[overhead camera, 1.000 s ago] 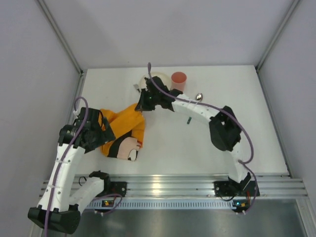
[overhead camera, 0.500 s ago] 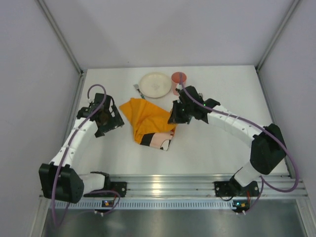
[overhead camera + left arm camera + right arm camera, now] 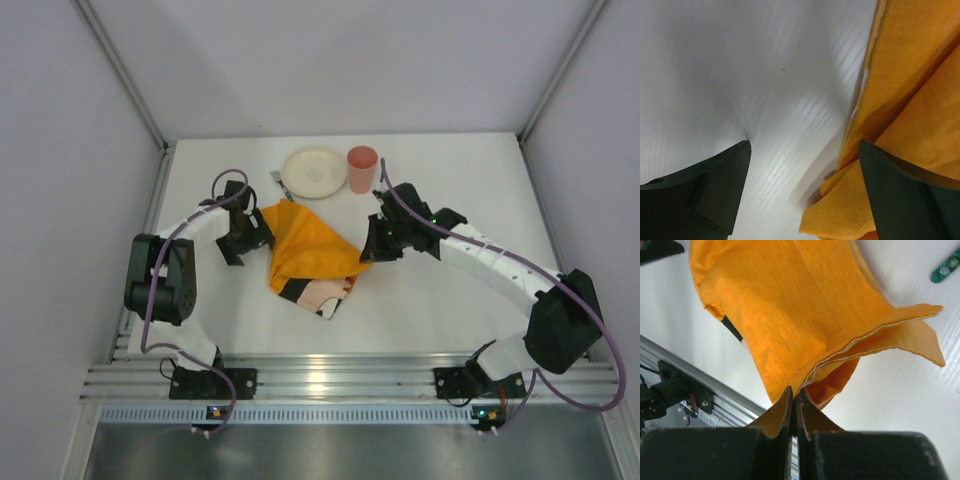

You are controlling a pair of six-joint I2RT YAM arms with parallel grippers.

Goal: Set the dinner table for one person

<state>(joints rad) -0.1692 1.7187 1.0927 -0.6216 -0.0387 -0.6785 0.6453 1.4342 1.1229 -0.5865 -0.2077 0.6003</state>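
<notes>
At right edge of orange cloth [image 3: 305,250]: right gripper [image 3: 795,392], clamped on fabric fold. At cloth's left edge: left gripper [image 3: 804,145], fingers apart. Under cloth: white table [image 3: 450,180]. Beyond cloth: plate [image 3: 314,171], cup [image 3: 362,167].

Coarse-woven matt orange cloth [image 3: 785,305]; smooth white dinner table [image 3: 730,75] with a faint sheen.

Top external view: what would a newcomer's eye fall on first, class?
The bright orange cloth lies rumpled midway across the white dinner table. The right gripper is shut on its right edge, the left gripper open at its left edge. A cream plate and pink cup stand at the far edge.
</notes>
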